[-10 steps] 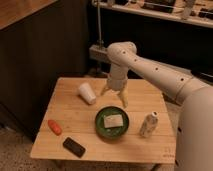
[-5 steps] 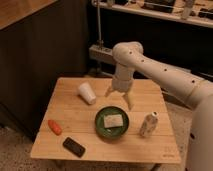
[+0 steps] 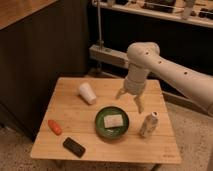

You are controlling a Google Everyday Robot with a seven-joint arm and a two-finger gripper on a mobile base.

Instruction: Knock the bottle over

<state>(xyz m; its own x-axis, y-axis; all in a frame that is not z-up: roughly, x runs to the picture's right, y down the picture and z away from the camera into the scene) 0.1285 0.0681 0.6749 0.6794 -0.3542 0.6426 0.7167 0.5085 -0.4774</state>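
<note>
A wooden worktop [image 3: 70, 112] stands on a speckled floor [image 3: 195, 131]. Dark panelling [image 3: 45, 55] rises far and left. The pincer [image 3: 130, 99] hangs over the worktop's right side.

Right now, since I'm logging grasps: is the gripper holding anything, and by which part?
Nothing is held. The gripper hangs open above the table, to the right of the green bowl, clear of the bottle, which stands beside the bowl.

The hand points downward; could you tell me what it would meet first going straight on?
Probably the table, between the green bowl and the bottle; the open hand hangs apart from the bottle, though depth is unclear.
</note>
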